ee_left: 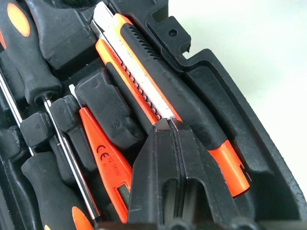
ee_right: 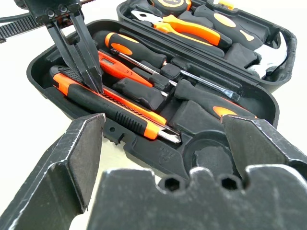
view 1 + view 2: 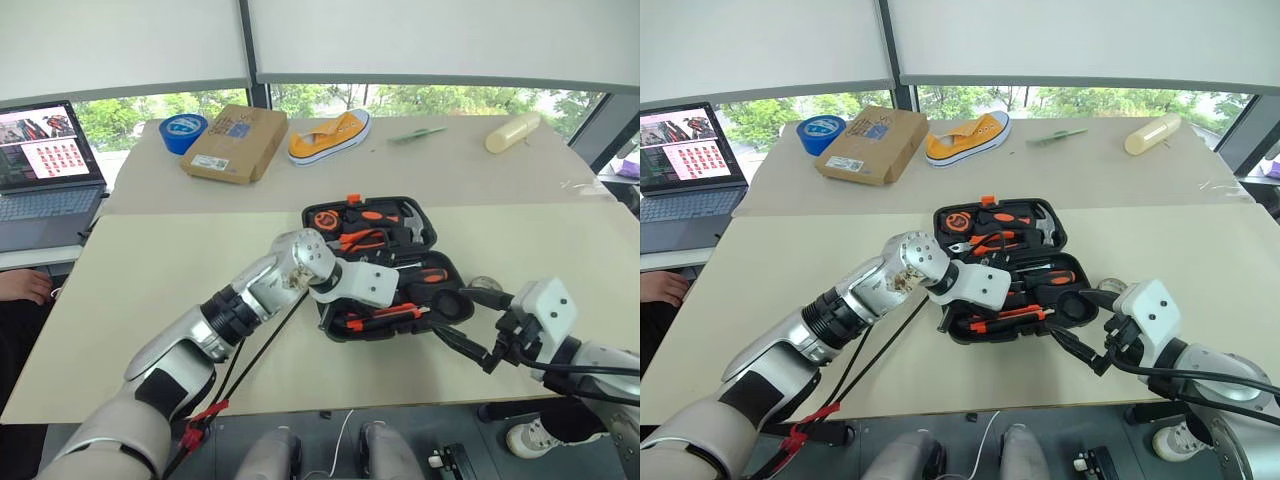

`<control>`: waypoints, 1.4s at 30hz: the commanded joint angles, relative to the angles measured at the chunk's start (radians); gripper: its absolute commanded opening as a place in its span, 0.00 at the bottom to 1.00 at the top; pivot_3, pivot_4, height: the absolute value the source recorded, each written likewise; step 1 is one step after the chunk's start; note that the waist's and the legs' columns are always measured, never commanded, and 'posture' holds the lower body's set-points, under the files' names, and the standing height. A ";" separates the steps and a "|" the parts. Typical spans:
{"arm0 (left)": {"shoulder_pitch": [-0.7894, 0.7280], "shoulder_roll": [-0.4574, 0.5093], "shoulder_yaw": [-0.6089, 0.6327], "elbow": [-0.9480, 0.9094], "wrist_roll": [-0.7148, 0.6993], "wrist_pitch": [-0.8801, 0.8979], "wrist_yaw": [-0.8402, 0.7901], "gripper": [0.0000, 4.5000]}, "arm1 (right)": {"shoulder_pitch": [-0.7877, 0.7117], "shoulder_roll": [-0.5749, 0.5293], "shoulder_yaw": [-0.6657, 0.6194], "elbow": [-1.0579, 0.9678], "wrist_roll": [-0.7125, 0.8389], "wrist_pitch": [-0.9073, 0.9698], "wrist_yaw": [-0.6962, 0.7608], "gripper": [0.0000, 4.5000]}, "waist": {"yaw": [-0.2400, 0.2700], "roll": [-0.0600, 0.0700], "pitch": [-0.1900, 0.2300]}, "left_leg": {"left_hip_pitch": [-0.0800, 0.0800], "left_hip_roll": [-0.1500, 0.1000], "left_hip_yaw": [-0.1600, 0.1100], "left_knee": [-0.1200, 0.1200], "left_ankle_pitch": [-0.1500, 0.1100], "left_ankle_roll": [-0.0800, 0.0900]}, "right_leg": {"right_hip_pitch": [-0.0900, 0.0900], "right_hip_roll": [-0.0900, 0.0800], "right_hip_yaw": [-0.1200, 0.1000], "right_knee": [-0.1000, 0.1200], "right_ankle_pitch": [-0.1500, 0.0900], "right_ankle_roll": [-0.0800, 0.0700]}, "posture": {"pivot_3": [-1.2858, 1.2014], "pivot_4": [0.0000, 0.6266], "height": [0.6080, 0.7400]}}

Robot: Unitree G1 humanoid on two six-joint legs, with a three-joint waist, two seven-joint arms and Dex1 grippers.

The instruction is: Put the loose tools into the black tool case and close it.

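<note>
The black tool case (image 3: 380,268) is lying open mid-bench; I'm pressing the utility knife (image 2: 112,108) into its near slot with the closed left pincer (image 2: 93,79), screwdrivers (image 2: 144,55) seated. Right pincer (image 3: 470,325) is waiting wide, empty. Closing remains.

Left gripper (image 2: 96,81) pinched closed, pointing steeply down; right gripper (image 3: 470,325) at four o'clock, fingers spread wide.
</note>
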 commanded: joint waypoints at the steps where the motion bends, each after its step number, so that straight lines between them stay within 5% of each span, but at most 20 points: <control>1: 0.062 0.001 -0.092 0.045 0.054 -0.005 -0.037 0.01 | 0.004 0.001 -0.019 -0.013 -0.004 -0.011 -0.010 1.00 | 0.000 0.000 -0.002 | 0.001 0.000 0.000 -0.001 0.000 0.000 | 0.000 0.000 0.000 0.000 0.000 0.000 | 0.52 0.24 0.96; 7: 0.073 -0.019 -0.069 0.066 0.068 -0.032 -0.028 0.01 | 0.007 0.000 -0.010 -0.003 -0.009 -0.018 -0.005 1.00 | 0.001 0.000 -0.012 | 0.001 0.000 0.000 -0.002 0.000 0.000 | 0.001 0.000 0.000 -0.001 0.000 0.000 | 0.52 0.24 0.96; 12: -0.013 -0.095 0.100 0.094 -0.069 0.175 -0.069 0.01 | -0.017 -0.007 -0.019 0.016 -0.008 -0.022 0.004 1.00 | 0.008 -0.001 -0.015 | 0.001 -0.001 0.000 -0.002 -0.001 0.001 | 0.001 -0.001 0.000 -0.001 -0.001 0.001 | 0.52 0.24 0.96; 18: -0.056 -0.058 0.194 0.000 -0.197 0.313 -0.155 0.01 | -0.035 -0.003 -0.015 0.032 -0.020 -0.033 0.010 1.00 | -0.004 0.000 -0.014 | -0.005 -0.001 0.000 -0.004 0.000 0.000 | -0.007 0.000 0.000 0.000 -0.001 0.001 | 0.52 0.24 0.96; 42: 0.059 -0.029 -0.016 0.063 -0.002 -0.008 -0.062 0.01 | 0.001 0.008 -0.029 0.009 -0.017 -0.022 0.001 1.00 | 0.009 0.000 -0.014 | -0.001 -0.001 0.000 -0.006 0.000 0.000 | -0.001 -0.002 0.000 -0.004 -0.001 0.001 | 0.52 0.24 0.96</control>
